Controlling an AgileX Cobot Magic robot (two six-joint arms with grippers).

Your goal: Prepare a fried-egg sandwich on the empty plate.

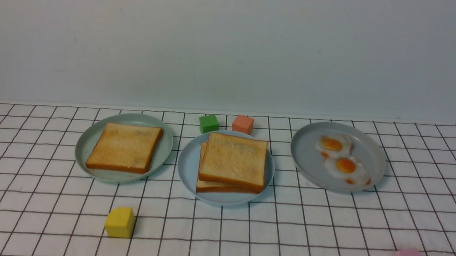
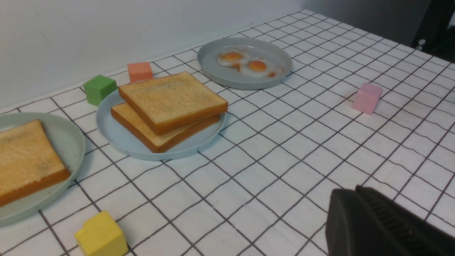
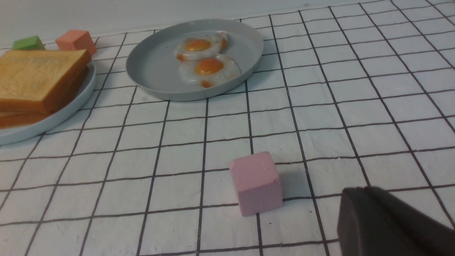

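Sky-blue plate (image 1: 188, 169) at the tabletop's (image 1: 285, 232) centre carrying two stacked toast slices (image 1: 234, 161), egg between them not visible, grey-green plate (image 1: 90, 140) with one toast left, grey plate (image 1: 308, 155) with two fried eggs (image 1: 341, 159) right, left gripper (image 2: 376, 224) jaws clenched, empty, right gripper (image 3: 384, 224) jaws clenched, empty.

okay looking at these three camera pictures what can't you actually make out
- Whether an egg lies between the two toast slices on the blue plate: every view, top slice covers it.
- Left end effector: left wrist view, cut off by the frame corner; absent from the front view.
- Right end effector: right wrist view, likewise cut off.
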